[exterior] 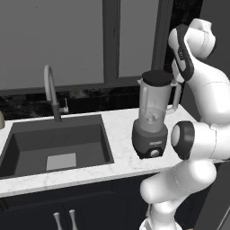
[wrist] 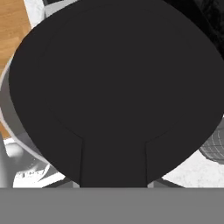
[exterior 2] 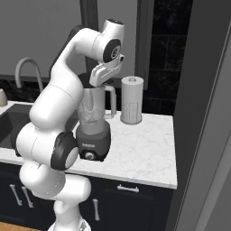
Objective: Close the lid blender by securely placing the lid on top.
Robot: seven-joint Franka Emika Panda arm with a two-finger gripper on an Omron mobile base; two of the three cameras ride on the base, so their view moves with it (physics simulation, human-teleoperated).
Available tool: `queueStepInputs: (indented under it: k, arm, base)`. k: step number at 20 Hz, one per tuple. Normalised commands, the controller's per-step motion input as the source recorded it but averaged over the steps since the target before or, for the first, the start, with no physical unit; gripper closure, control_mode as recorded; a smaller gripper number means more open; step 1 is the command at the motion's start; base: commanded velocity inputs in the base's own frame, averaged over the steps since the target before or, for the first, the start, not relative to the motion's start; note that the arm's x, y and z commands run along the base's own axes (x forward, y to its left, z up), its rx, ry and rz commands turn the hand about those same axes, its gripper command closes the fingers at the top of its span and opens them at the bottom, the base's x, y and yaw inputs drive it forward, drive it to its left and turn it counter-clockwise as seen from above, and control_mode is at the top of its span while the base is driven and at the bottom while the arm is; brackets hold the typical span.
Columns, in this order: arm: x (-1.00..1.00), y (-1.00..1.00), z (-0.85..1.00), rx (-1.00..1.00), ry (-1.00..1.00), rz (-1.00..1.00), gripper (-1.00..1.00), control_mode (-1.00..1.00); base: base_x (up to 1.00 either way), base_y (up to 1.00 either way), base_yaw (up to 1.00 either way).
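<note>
One black lid (exterior: 157, 77) sits at the mouth of the blender (exterior: 152, 117), which stands on the white counter (exterior 2: 135, 144) right of the sink (exterior: 54, 143). The gripper (wrist: 113, 173) is clamped on the lid, its fingers pressed against the disc in the hand view. The step in hand looks like the final seating. Next comes a straight push down until the lid rests flat on the rim, then letting go without dragging it askew.

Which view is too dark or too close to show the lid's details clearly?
Hand view: the lid is very close, flat black, without texture. Left base view: the lid sits small but sharp atop the blender; even light, soft shadows. Right base view: the arm hides the jar's top.
</note>
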Motion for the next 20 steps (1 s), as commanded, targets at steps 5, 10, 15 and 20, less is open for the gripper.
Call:
queueStepInputs:
  k: [5,10,15,20]
  arm:
    - [0.00,0.04,-0.07,-0.01,0.02,0.02,1.00,-1.00]
    - [0.00,0.04,-0.01,0.00,0.02,0.00,1.00,-1.00]
    - [0.13,0.03,0.00,0.00,0.00,0.00,1.00,-1.00]
    - [0.11,0.00,0.00,0.00,0.00,0.00,1.00,-1.00]
  base:
    - [0.00,0.00,0.00]
    - [0.00,0.00,0.00]
    - [0.00,0.00,0.00]
    - [0.00,0.00,0.00]
